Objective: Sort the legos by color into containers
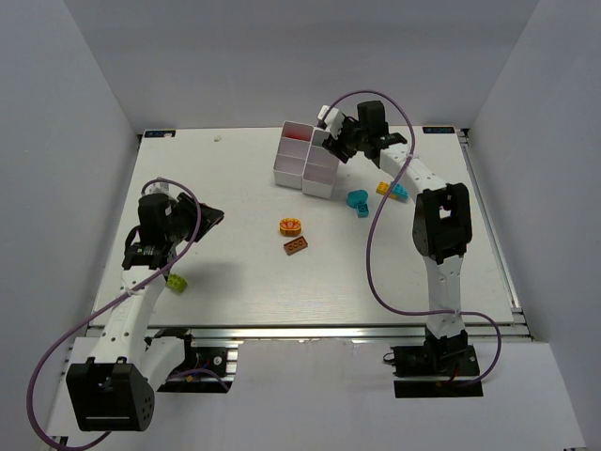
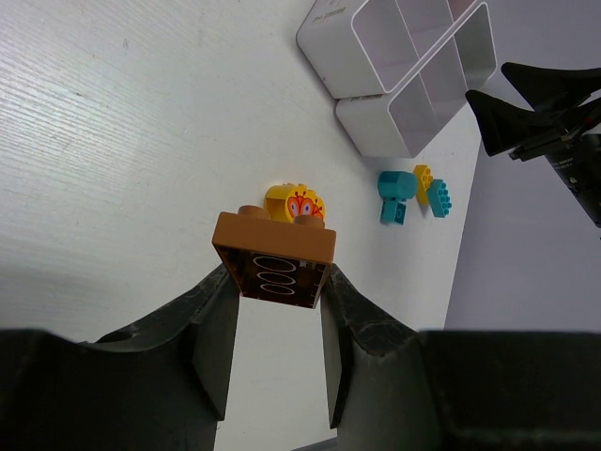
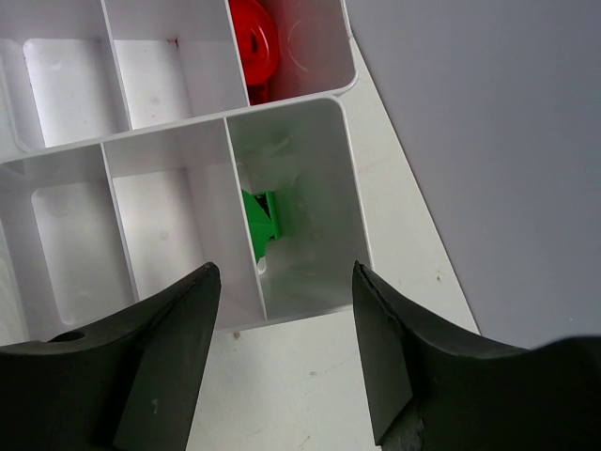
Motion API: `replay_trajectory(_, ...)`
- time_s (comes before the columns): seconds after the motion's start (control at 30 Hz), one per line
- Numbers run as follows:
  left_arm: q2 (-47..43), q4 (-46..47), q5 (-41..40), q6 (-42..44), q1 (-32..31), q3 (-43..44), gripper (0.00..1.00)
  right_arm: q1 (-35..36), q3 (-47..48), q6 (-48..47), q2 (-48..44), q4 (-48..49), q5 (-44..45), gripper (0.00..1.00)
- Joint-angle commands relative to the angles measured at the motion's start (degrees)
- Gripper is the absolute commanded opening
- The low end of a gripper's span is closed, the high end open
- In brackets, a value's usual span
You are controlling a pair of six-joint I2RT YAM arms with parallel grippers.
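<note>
An orange-brown brick (image 2: 274, 254) sits between the fingertips of my left gripper (image 2: 277, 282), hollow underside toward the camera, and the jaws are shut on it. In the top view that gripper (image 1: 214, 216) hovers over the left half of the table and hides the brick. My right gripper (image 3: 286, 272) hangs open and empty above the white containers (image 3: 169, 136). Below it, a green brick (image 3: 261, 221) lies in one corner compartment. A red piece (image 3: 249, 38) lies in the compartment beside it. From above, the right gripper (image 1: 331, 141) is over the containers (image 1: 302, 167).
Loose on the table are a round orange-yellow piece (image 1: 291, 225), a second orange-brown brick (image 1: 296, 246), a cyan piece (image 1: 357, 202), a yellow-and-cyan pair (image 1: 392, 190) and a lime brick (image 1: 176, 282) beside the left arm. Grey walls enclose the table on three sides.
</note>
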Motion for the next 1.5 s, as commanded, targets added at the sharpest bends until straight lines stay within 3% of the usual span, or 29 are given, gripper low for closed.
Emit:
replay_trajectory(0.0,-0.7,0.7,1.0,0.3,0.2,1.6,0.0,0.1,-0.3,0.8,-3.5,1.6,-0.2,0.64)
replay_trajectory(1.47,1.0,2.6,1.3,-0.4,-1.5,1.9,0.0,0.0,-2.2,1.4,-5.2,2.2,-0.7,0.64)
